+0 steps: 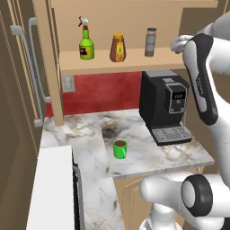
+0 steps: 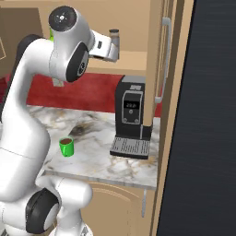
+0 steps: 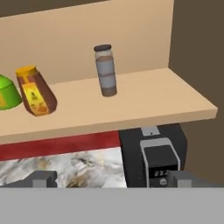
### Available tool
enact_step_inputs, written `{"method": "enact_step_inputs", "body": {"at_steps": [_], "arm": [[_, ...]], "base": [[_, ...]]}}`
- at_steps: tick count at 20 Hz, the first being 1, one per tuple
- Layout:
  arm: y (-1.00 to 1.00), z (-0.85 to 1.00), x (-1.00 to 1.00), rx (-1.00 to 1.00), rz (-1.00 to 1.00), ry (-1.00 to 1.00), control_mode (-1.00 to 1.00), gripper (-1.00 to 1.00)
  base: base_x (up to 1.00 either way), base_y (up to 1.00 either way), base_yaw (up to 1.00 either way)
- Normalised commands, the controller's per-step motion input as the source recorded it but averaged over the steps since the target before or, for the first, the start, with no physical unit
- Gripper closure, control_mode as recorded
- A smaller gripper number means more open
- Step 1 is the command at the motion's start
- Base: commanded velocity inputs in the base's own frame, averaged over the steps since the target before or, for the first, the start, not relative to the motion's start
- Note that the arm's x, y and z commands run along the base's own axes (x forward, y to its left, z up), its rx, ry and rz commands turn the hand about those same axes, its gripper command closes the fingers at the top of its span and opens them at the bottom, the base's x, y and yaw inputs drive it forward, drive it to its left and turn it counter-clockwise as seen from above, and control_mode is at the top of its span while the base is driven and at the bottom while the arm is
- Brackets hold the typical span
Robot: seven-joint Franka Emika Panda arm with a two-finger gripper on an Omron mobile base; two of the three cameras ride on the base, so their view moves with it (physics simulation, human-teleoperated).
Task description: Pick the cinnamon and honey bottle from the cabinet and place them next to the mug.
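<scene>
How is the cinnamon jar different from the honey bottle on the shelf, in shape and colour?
The cinnamon jar is a slim straight cylinder; the honey bottle is wider and narrows toward the top. The jar is grey-brown with a dark cap; the bottle is amber with a yellow-orange cap and a yellow label. The jar looks slightly taller. Both stand upright on the same shelf of the cabinet, apart from each other.

I see a white-and-grey marble bench (image 1: 90, 130) running along a red backsplash (image 1: 103, 92), with a black coffee machine (image 1: 164, 105) standing on it toward the right. Tall dark brown doors (image 1: 18, 90) with grey bar handles flank the left; a white appliance (image 1: 51, 188) sits low beside them. Light is even.
</scene>
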Motion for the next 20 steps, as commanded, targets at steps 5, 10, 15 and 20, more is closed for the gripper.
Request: {"method": "enact_step_inputs", "body": {"at_steps": [5, 10, 15, 20], "arm": [[0.03, -0.09, 0.68, -0.07, 0.00, 0.02, -1.00, -1.00], [0.02, 0.00, 0.65, -0.09, 0.00, 0.03, -1.00, -1.00], [0.05, 0.00, 0.56, -0.07, 0.00, 0.08, -1.00, -1.00], [0.00, 0.00, 0.23, -0.01, 0.00, 0.05, -1.00, -1.00]], "base": [[0.00, 0.00, 0.00], [0.00, 0.00, 0.00], [0.00, 0.00, 0.00], [0.00, 0.00, 0.00]]}}
